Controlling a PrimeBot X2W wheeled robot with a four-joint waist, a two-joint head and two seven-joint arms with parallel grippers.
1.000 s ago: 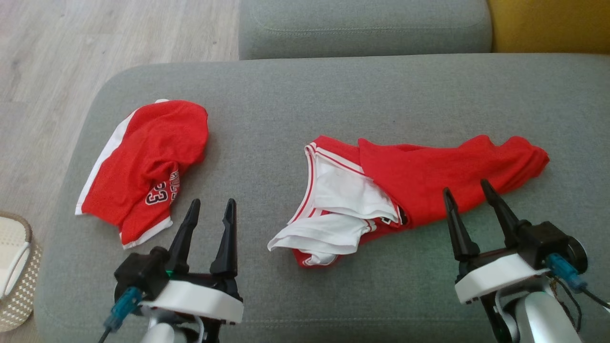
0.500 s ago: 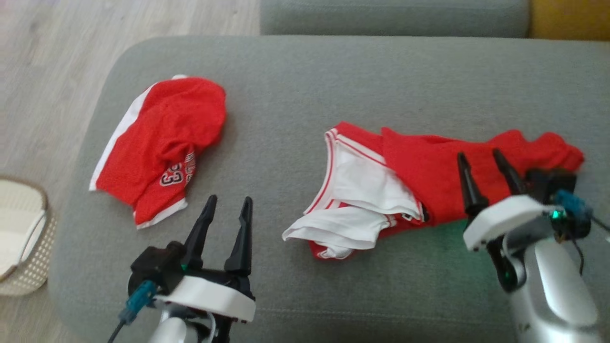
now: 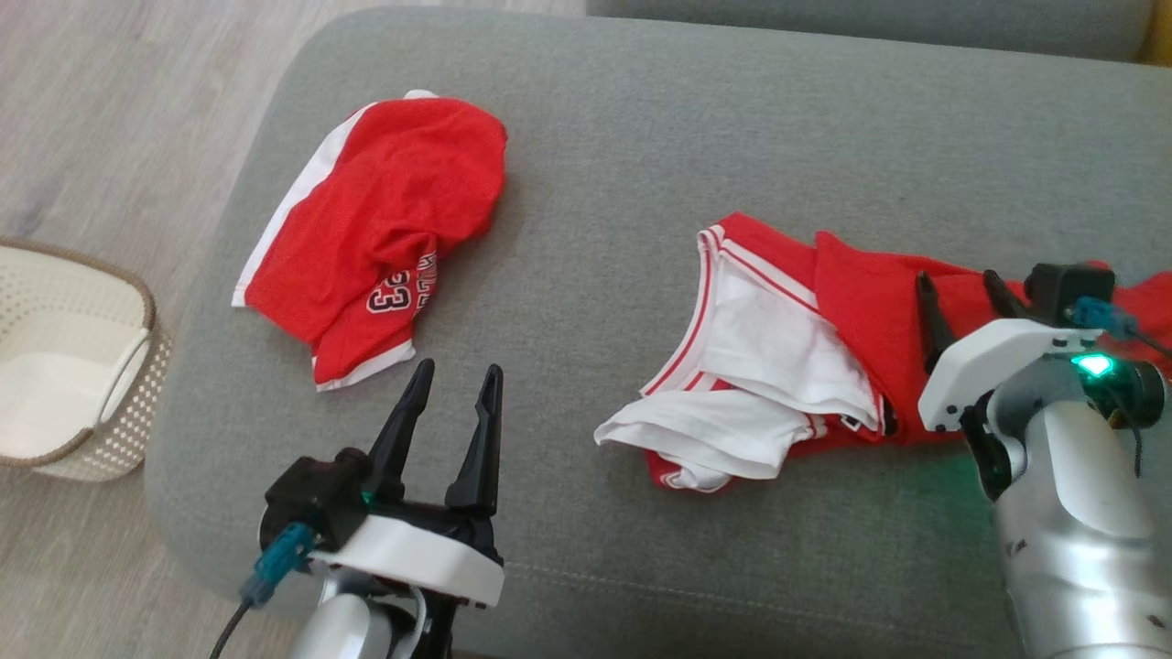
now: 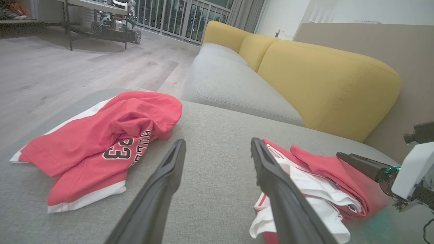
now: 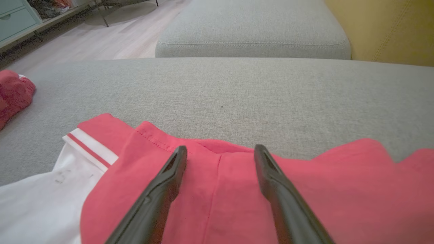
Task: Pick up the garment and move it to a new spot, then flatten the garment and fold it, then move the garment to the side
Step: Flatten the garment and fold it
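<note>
A crumpled red and white garment (image 3: 787,348) lies on the right half of the grey ottoman (image 3: 623,137). My right gripper (image 3: 957,277) hangs open just above its red part (image 5: 305,189), fingers pointing to the far side with nothing between them (image 5: 221,148). A second red garment with a white stripe and the number 23 (image 3: 385,229) lies bunched at the left. My left gripper (image 3: 460,371) stands open over bare cushion between the two garments (image 4: 218,142). The left wrist view shows the 23 garment (image 4: 101,135), the red and white garment (image 4: 315,173) and the right gripper's finger (image 4: 359,164).
A pale woven basket (image 3: 64,366) stands on the wood floor (image 3: 119,110) left of the ottoman. Beyond the ottoman are a grey sofa seat (image 5: 254,30) and yellow back cushions (image 4: 322,78). The ottoman's left edge curves down near the 23 garment.
The head camera has swung, shifting the whole picture right and up. My right gripper has gone forward from the garment's near edge to above its red part. Both grippers stay open.
</note>
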